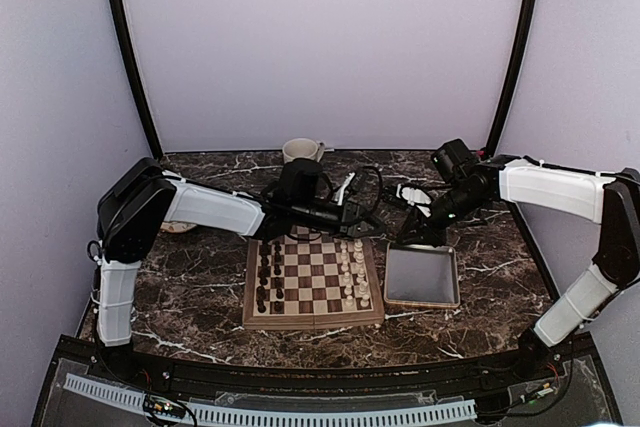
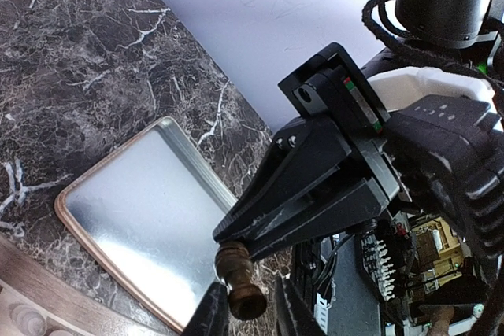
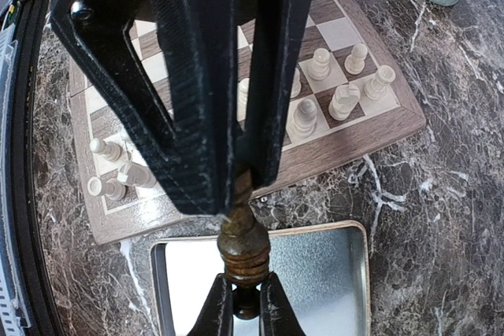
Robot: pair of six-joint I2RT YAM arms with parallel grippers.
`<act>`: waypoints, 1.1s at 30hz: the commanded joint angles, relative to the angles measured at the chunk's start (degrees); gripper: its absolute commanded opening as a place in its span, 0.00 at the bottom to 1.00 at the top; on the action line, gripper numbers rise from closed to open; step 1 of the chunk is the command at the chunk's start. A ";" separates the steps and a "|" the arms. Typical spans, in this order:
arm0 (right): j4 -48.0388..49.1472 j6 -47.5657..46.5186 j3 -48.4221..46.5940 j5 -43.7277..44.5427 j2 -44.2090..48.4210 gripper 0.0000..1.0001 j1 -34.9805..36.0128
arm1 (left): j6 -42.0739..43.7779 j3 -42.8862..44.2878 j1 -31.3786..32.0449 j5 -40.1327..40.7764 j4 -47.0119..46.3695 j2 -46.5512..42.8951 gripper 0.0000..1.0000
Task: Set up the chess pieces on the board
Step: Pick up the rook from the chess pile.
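Note:
A dark brown chess piece (image 3: 244, 253) hangs in the air between both grippers, above the gap between board and tray. My right gripper (image 3: 246, 308) is shut on one end of it. My left gripper (image 2: 248, 312) is open, its jaws straddling the piece's other end (image 2: 242, 285) with a small gap on one side. In the top view the two grippers meet tip to tip, left (image 1: 375, 215) and right (image 1: 402, 215). The board (image 1: 313, 319) holds several dark pieces (image 1: 265, 277) along its left side.
Cream-white chessmen (image 1: 352, 272) stand on the board's right side, also in the right wrist view (image 3: 339, 100). A shiny metal tray (image 1: 422, 277) lies right of the board, directly under the piece (image 3: 331, 281). A mug (image 1: 300, 150) stands at the back.

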State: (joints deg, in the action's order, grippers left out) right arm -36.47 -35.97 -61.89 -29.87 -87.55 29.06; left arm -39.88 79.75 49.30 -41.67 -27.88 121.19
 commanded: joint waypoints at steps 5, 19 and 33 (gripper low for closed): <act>0.32 -0.24 0.30 0.14 -0.25 0.00 0.60 | -0.60 2.37 0.27 -2.83 -0.83 1.01 0.28; 0.38 -0.34 0.64 1.07 -0.27 0.00 0.67 | 0.68 3.56 -0.05 -3.44 1.47 0.78 0.14; 2.70 -0.10 3.09 6.50 -0.43 0.00 0.38 | 38.05 12.01 -4.21 30.22 55.90 -14.50 0.13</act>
State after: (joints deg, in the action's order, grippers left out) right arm -35.75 -35.99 -59.51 -25.65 -87.55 29.28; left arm -16.73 88.01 45.98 -28.05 8.01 114.54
